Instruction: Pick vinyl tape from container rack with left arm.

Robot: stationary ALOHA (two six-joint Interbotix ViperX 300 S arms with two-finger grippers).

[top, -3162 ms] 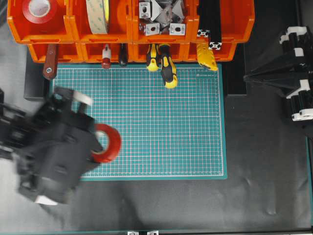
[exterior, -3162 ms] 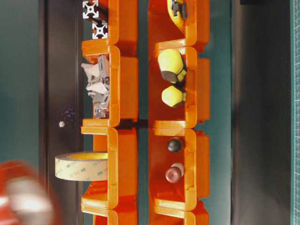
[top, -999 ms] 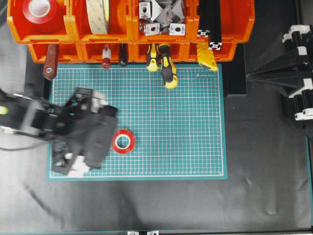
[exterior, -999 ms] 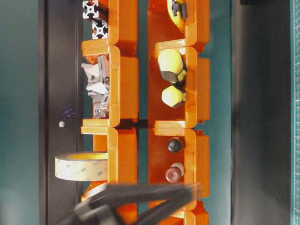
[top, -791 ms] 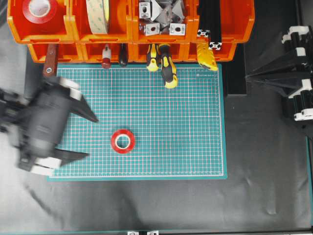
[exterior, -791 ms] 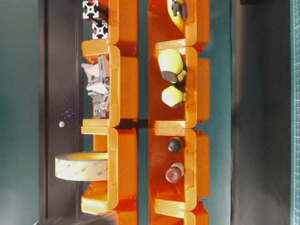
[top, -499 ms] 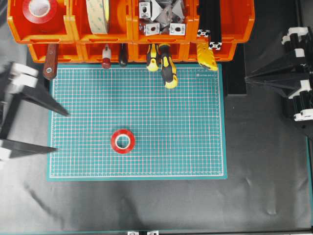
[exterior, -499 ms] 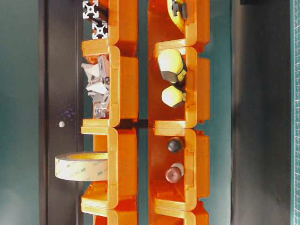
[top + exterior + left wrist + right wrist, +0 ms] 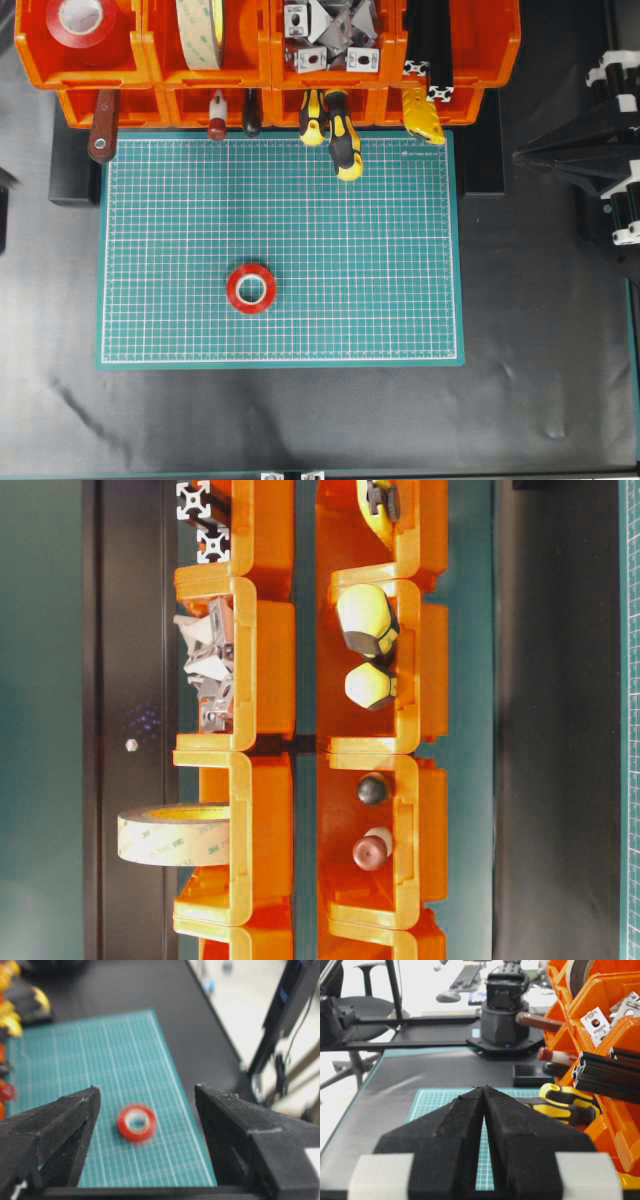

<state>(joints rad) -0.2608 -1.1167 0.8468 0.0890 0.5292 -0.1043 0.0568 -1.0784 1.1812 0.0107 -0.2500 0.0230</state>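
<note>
The vinyl tape (image 9: pixel 251 288) lies flat on the green cutting mat (image 9: pixel 380 300), its round hole facing straight up, so it has no long axis to speak of. It sits toward seven o'clock of the mat's centre, well apart from the container rack (image 9: pixel 270 105) that runs along the mat's twelve o'clock edge. It is a glossy red ring with a white core.

In the rack's upper tier, the bin at the far nine o'clock end holds a second red roll (image 9: pixel 81 20) lying flat. The next bin holds a cream tape roll (image 9: pixel 201 30) standing on edge. Then comes a bin of grey metal brackets (image 9: pixel 330 35), then one with black slotted bars (image 9: pixel 430 50). From the lower tier a brown wooden handle (image 9: pixel 102 128), a red-tipped tool (image 9: pixel 217 116), a black knob (image 9: pixel 251 112), two yellow-and-black screwdrivers (image 9: pixel 340 135) and a yellow tool (image 9: pixel 423 116) stick out toward the mat. The bins are smooth bright orange plastic; the mat is matte with a white grid.

In the left wrist view, the left gripper (image 9: pixel 145 1095) has its black, rough-surfaced jaws spread wide and holds nothing; the tape shows blurred between them, resting on the mat. The right gripper (image 9: pixel 484 1091) has its jaws pressed together, empty, at the three o'clock side of the table.
</note>
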